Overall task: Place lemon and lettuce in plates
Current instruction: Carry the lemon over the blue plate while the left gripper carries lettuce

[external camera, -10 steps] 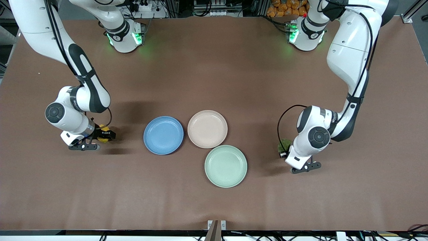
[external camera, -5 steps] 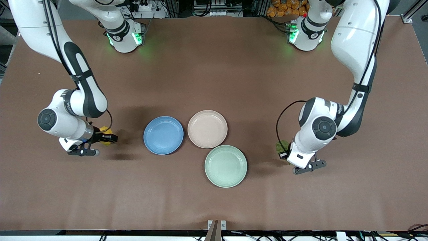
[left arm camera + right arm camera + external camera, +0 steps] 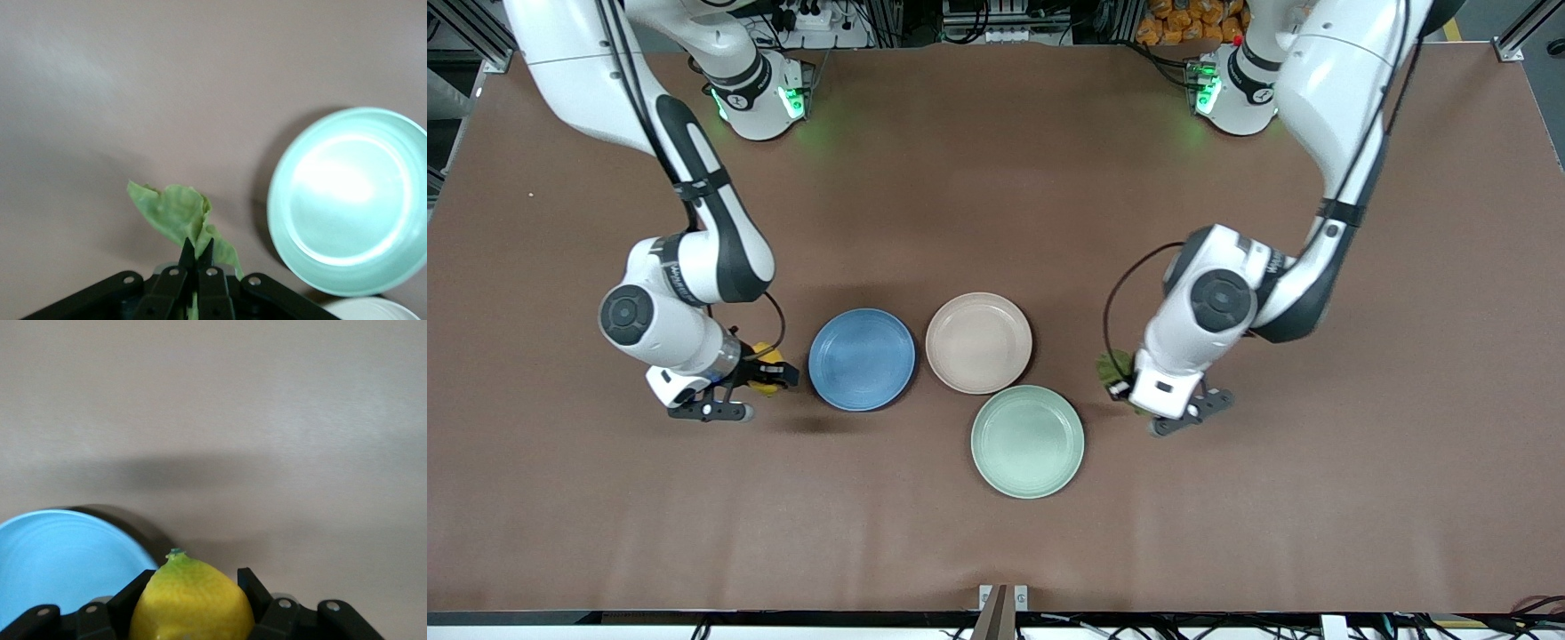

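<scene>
You have both arms up over the brown table (image 3: 996, 533), each carrying its load. Your right gripper (image 3: 769, 373) has its jaws clamped on the lemon (image 3: 763, 366), and it hangs over bare table just beside the blue plate (image 3: 862, 359), at the edge facing the right arm's end of the table. In the right wrist view the lemon (image 3: 190, 600) sits between the 2 black fingers (image 3: 130, 597) with its pointed tip showing, and the rim of the blue plate (image 3: 63, 560) lies close by below. Your left gripper (image 3: 1125, 384) has its jaws pinched together on the lettuce (image 3: 1113, 364), over bare table near the mint-green plate (image 3: 1027, 441), toward the left arm's end. In the left wrist view the lettuce (image 3: 180, 217) hangs as a crumpled leaf from the fingertips (image 3: 187, 257), with the mint-green plate (image 3: 350, 200) just beside it on the table below. The 3 plates sit together mid-table: the beige-pink plate (image 3: 978, 342) lies beside the blue one and is just about touching the mint-green one, which lies nearest the front camera. All 3 hold nothing.
</scene>
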Robot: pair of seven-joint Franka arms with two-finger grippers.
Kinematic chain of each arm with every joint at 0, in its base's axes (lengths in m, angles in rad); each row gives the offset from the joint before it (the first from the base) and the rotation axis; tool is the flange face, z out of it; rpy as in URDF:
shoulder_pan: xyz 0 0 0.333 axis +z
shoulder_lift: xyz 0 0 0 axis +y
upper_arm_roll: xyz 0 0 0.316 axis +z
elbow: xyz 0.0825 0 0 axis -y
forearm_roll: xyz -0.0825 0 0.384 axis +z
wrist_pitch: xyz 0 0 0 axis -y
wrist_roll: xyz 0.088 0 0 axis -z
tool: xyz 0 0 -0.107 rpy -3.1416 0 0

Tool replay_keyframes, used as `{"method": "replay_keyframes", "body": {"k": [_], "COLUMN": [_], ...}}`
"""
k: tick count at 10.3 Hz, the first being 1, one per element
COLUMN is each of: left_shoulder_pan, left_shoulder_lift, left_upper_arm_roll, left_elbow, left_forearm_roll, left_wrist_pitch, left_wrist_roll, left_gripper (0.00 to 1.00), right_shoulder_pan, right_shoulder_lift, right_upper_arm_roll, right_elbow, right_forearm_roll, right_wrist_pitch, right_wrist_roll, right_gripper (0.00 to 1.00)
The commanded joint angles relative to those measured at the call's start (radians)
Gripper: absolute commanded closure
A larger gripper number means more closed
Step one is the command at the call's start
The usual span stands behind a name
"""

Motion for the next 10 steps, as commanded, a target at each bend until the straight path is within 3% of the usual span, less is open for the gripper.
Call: {"method": "replay_keyframes", "body": {"k": [1,6,10], "left_shoulder_pan": [-0.086,-0.183,-0.215], "left_shoulder_lift": [-0.02,-0.002,0.026], "left_upper_arm_roll": [0.005,0.005,0.005], "left_elbow": [-0.006,0.014,0.012], "left_forearm_roll": [0.013,0.009,0.009], "left_wrist_pitch": [-0.008,0.021,0.18], "left_wrist_roll": [-0.127,-0.188,-0.305], "left_gripper": [1.0,1.0,1.0], "right_shoulder_pan": [0.061,0.119,0.145], "right_shoulder_lift": [0.057,0.102,0.131], "right_upper_arm_roll": [-0.004,-0.004,-0.004], "right_elbow": [0.072,0.096,0.09], "right_forearm_roll": [0.018,0.018,0.018], "right_wrist_pitch": [-0.011,0.015,0.06], "right_wrist_roll": [0.077,0.121,0.122], "right_gripper": [0.74,0.74,0.71]}}
